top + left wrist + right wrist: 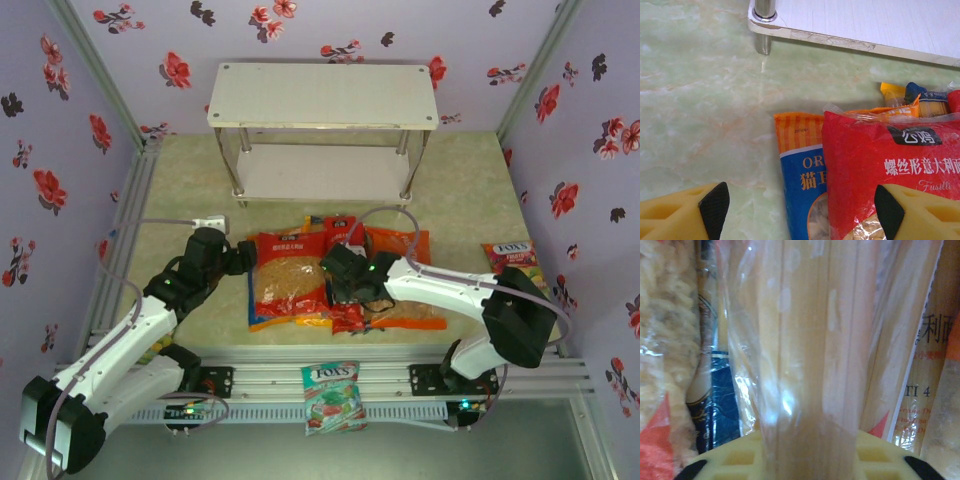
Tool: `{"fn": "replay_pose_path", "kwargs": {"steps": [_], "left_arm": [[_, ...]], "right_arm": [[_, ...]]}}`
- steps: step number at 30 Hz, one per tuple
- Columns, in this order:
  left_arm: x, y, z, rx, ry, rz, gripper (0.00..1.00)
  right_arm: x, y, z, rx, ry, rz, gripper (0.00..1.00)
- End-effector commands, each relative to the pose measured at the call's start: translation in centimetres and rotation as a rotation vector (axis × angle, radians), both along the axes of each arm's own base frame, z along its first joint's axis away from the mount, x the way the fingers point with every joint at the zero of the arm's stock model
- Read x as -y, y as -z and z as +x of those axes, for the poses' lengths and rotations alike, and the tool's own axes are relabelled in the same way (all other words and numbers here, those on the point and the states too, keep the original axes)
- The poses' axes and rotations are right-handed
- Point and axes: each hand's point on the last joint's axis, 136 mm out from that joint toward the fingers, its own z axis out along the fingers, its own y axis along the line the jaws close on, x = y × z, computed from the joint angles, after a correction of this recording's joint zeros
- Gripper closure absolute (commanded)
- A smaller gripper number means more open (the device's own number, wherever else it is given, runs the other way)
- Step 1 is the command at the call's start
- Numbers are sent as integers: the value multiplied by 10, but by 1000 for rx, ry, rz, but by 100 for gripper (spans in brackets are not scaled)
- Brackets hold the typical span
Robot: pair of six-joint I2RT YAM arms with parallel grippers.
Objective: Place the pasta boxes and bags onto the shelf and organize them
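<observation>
I see the shelf [322,95] at 12 o'clock on the tabletop [460,190]. It has two flat white rectangular boards on four thin, shiny metal legs. The tabletop is a smooth pale green with marble-like veins.

The pasta lies heaped at the centre, just off the shelf's 6 o'clock side and none of it on the boards. On top is the red bag [285,270], wide, glossy, crinkled plastic with a clear window full of pale twisted pasta. The blue bag [802,175] pokes out from under its 9 o'clock edge, flat, with an orange-striped band across the top. The orange bag [412,250] lies at the red bag's 3 o'clock.

The left fingers [685,212] are yellow moulded pieces with black tips. They stand wide apart and hold nothing, one over bare tabletop and the other over the red bag.

The right fingers [880,460] are down in the heap. A spaghetti pack [805,365], long straight pale strands under wrinkled clear film, runs right between them. They seem closed against its sides, though the film blurs the contact. A dark blue pack [720,390] lies at its 9 o'clock, next to it.

One small shiny FOX'S candy bag [330,392] lies at 6 o'clock on the metal rail, and another [510,260] at 3 o'clock.
</observation>
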Motion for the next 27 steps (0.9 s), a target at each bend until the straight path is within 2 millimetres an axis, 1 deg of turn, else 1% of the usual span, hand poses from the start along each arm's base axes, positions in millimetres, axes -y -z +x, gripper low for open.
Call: {"fn": "replay_pose_path", "kwargs": {"steps": [1, 2, 3, 4, 5, 10, 13, 19, 21, 24, 27], "left_arm": [[0, -5, 2, 10, -4, -20, 21], [1, -5, 2, 9, -3, -21, 22], [1, -5, 1, 9, -1, -23, 23], [1, -6, 2, 11, -1, -24, 25], [2, -6, 2, 11, 1, -26, 26], [2, -5, 2, 10, 4, -23, 29], [2, -4, 1, 6, 6, -21, 29], [3, -2, 1, 3, 12, -25, 29], [3, -1, 1, 2, 12, -24, 29], [5, 0, 2, 1, 15, -26, 29], [8, 2, 4, -6, 23, -30, 29]], "right_arm": [[13, 1, -5, -8, -22, -72, 83], [13, -3, -4, 3, -24, -70, 85], [14, -5, -3, 10, -24, -71, 90], [15, -9, -2, 20, -19, -71, 97], [16, -13, 0, 30, -20, -70, 100], [13, -33, 6, 79, -41, -20, 100], [10, -51, 11, 123, -53, 29, 100], [16, -81, 23, 178, -48, 98, 100], [18, -88, 27, 187, -46, 120, 100], [25, -98, 40, 225, -41, 105, 100], [34, -105, 61, 266, -36, 68, 100]]}}
